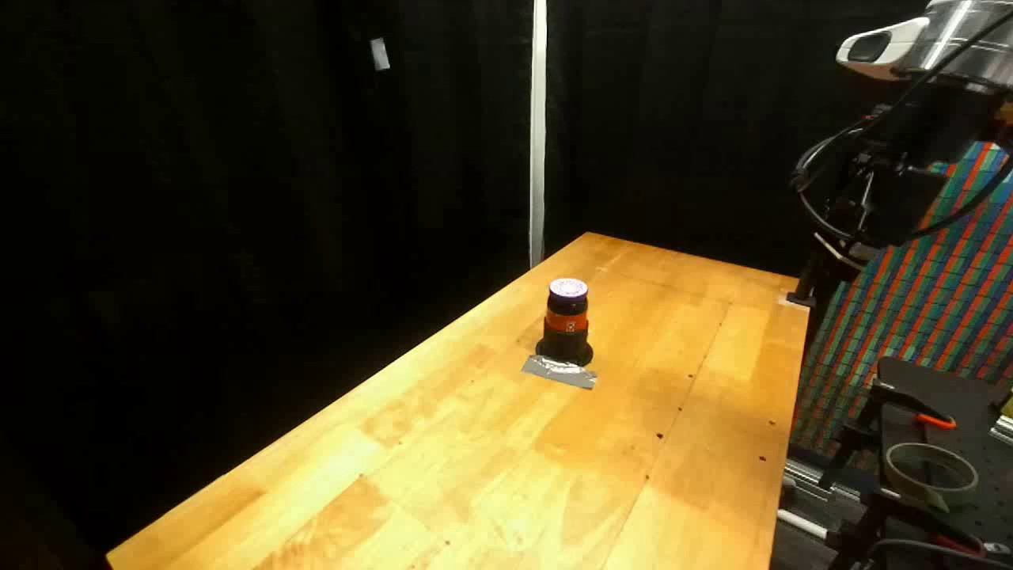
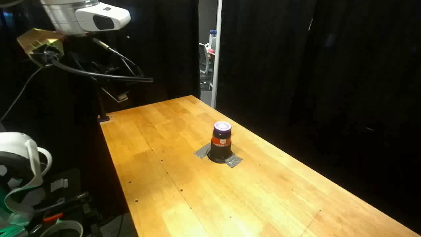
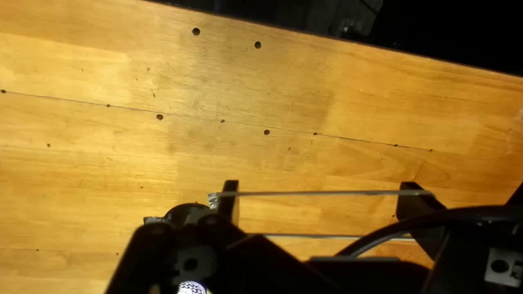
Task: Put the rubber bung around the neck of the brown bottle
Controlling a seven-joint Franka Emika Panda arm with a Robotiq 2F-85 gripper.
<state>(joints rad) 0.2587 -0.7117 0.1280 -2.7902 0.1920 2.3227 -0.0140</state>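
The brown bottle (image 1: 567, 321) is a small squat dark jar with an orange label and a pale patterned lid with a purple rim. It stands upright on the table, also in an exterior view (image 2: 221, 141). In the wrist view only part of its lid (image 3: 192, 288) shows at the bottom edge; my gripper hides the rest. My gripper (image 3: 318, 191) is open, high above the table and off to one side of the bottle. A thin grey rubber loop (image 3: 310, 193) is stretched around both fingers; no rubber bung of other form shows. In both exterior views the fingers are dark and hard to make out.
The bottle sits in a black round base (image 2: 215, 159) fixed with grey tape (image 2: 234, 161) to the wooden table (image 1: 475, 451). Black curtains stand behind the table. A dark cart with a tape roll (image 1: 932, 475) is beside the table. Cables hang around the wrist.
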